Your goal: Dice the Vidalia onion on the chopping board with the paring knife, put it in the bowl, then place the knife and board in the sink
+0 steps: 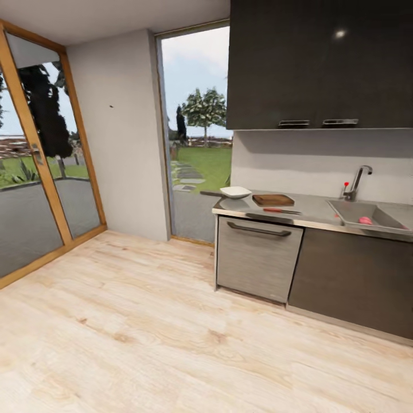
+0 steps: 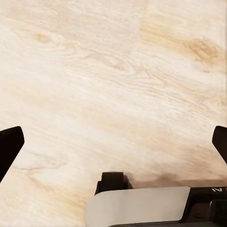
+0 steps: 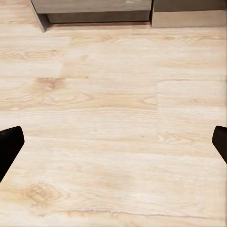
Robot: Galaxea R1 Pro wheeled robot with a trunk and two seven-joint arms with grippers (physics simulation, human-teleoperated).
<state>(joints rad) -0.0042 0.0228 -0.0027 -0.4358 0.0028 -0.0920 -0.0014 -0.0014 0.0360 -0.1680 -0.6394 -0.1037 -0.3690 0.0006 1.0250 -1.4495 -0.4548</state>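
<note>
This is looking like a kitchen in a home. A long grey countertop (image 1: 312, 213) is running along the wall, with a steel sink (image 1: 396, 225) and a curved tap (image 1: 358, 180) sitting at its right end. A white bowl (image 1: 236, 192), a brown chopping board (image 1: 273, 200) and a red-handled knife (image 1: 281, 211) are lying near its left end. A dishwasher (image 1: 258, 258) is sitting under the countertop, and dark cupboards (image 1: 321, 63) are hanging above. A light wooden floor (image 1: 143, 338) is spreading out below. Big glass doors (image 1: 40, 166) and a tall window (image 1: 198, 132) are showing a green garden outside.
</note>
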